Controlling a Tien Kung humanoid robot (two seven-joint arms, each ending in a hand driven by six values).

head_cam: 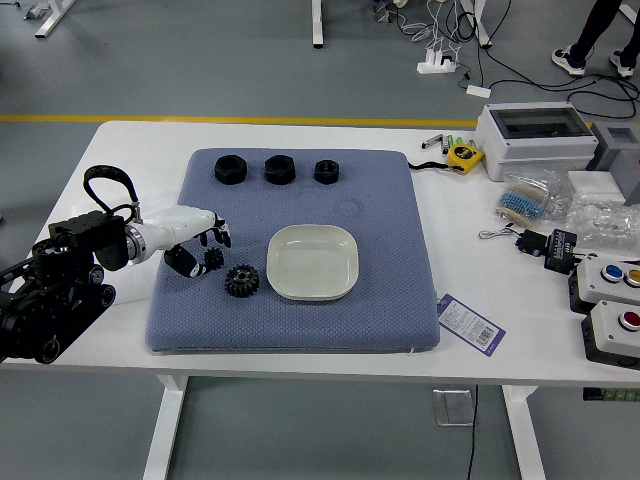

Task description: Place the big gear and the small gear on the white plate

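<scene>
I'm holding my left hand (212, 255) partly open by the small gear (214, 259).
Nearest me, the big gear (242, 281) is lying on the blue mat (390, 300), just left of the white plate (312, 263); beyond, my thumb and fingers are curving apart, gripping nothing; three black nuts (280, 169) are sitting farther off.

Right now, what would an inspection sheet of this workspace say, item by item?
surface: blue mat on white table
job's things: white plate on mat; big gear and small gear left of it
clutter: three black nut-like parts on mat; tape measure, purple label, button boxes to its right
hands: left hand open at the small gear; right, nothing seen
cables: cables tangled on the floor
surroundings: person's shoes beyond table
</scene>
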